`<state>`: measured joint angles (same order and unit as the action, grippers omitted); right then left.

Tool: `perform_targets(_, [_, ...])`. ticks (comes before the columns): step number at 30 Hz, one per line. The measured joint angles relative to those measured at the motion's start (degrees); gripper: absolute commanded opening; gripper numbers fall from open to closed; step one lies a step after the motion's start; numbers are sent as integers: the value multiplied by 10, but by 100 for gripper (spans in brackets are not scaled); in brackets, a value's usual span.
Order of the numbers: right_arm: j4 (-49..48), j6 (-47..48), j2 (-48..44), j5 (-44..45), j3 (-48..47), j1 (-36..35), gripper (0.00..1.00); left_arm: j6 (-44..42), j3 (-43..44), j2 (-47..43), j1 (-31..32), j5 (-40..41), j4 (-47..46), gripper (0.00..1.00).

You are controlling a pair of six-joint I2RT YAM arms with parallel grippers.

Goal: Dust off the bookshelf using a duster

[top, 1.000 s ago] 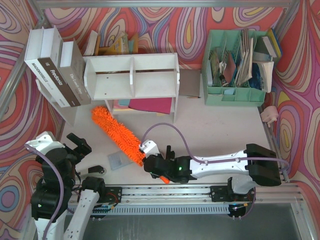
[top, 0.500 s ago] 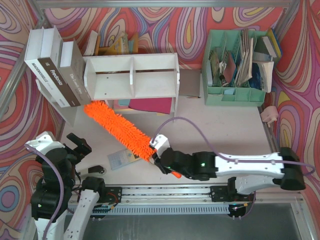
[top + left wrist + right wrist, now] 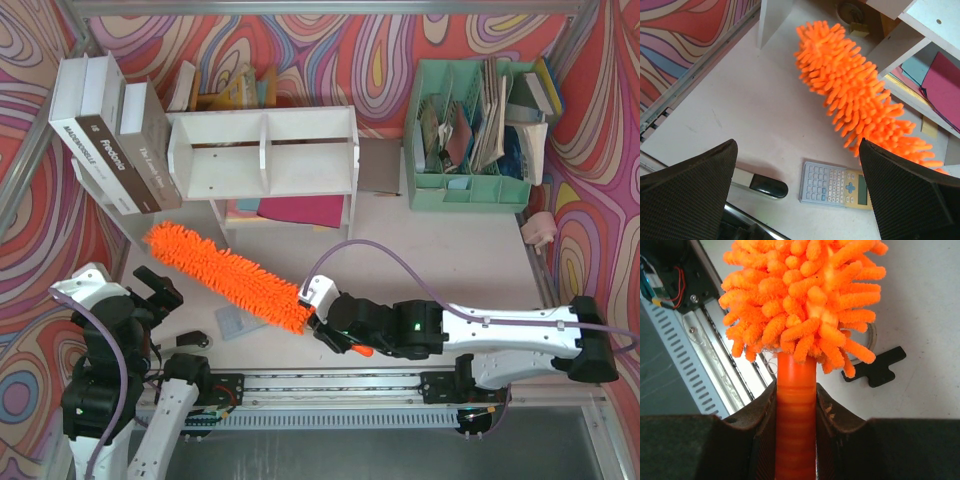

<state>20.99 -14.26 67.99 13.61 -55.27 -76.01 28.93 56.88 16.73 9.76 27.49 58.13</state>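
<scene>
The right end effector (image 3: 795,415), squeezing the long fluffy orange duster (image 3: 215,272), has swung it left, away from the small white wooden bookshelf (image 3: 265,150), so no dusting yet.

1. Top view: bright, even light from above with no hard glare. The white table (image 3: 450,250) looks nearly washed out at centre right.
2. A soft shadow lies under the bookshelf (image 3: 300,125) at upper centre, and focus is sharp from edge to edge.
3. Left wrist view: the duster (image 3: 855,90) is a saturated orange with a faint shadow beside it. The left gripper (image 3: 797,145) has dark fingers (image 3: 690,195) in the lower corners, their weave still legible.
4. Right wrist view: the right gripper (image 3: 796,390) has fingers (image 3: 700,445) in deep shadow along the bottom. The right side is bright and the left edge dimmer.
</scene>
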Motion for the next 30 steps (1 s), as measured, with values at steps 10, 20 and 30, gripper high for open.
perform_targets(10, [-4, 42, 9, -12, -18, -5, 0, 0, 0, 0, 0, 0, 0, 98])
perform_targets(20, [-32, 90, -23, -8, -102, -5, 0, 0, 0, 0, 0, 0, 0, 99])
perform_targets(30, [-30, 104, -93, 9, -116, -5, 0, 0, 0, 0, 0, 0, 0, 99])
